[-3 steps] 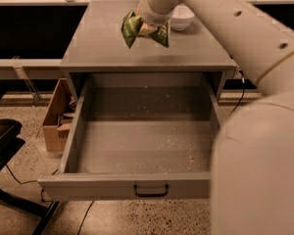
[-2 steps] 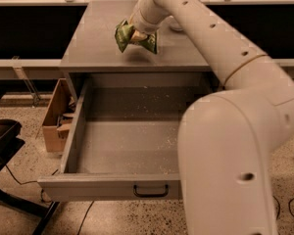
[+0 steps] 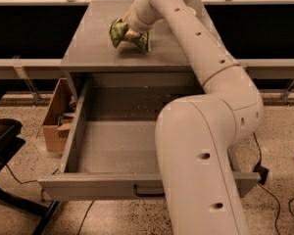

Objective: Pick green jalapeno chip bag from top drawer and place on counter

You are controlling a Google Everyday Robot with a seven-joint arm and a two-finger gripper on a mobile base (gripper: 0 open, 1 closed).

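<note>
The green jalapeno chip bag [image 3: 121,32] is a crumpled green foil bag over the middle of the counter [image 3: 88,48], touching or just above its surface. My gripper [image 3: 131,33] is opening at the bag's upper right part, at the end of my white arm, which reaches in from the lower right. The top drawer [image 3: 112,146] stands pulled wide open below the counter. Its speckled floor holds no object that I can see, and my arm hides its right part. The black handle [image 3: 147,192] shows on its front panel.
A brown cardboard box [image 3: 56,116] stands on the floor left of the drawer. A black chair base [image 3: 2,146] is at the far left. Cables [image 3: 264,180] lie on the floor at the right. Rails run behind the cabinet on both sides.
My gripper has carried the bag leftward and lower over the counter. My arm now crosses more of the view and hides the white bowl that showed at the back right.
</note>
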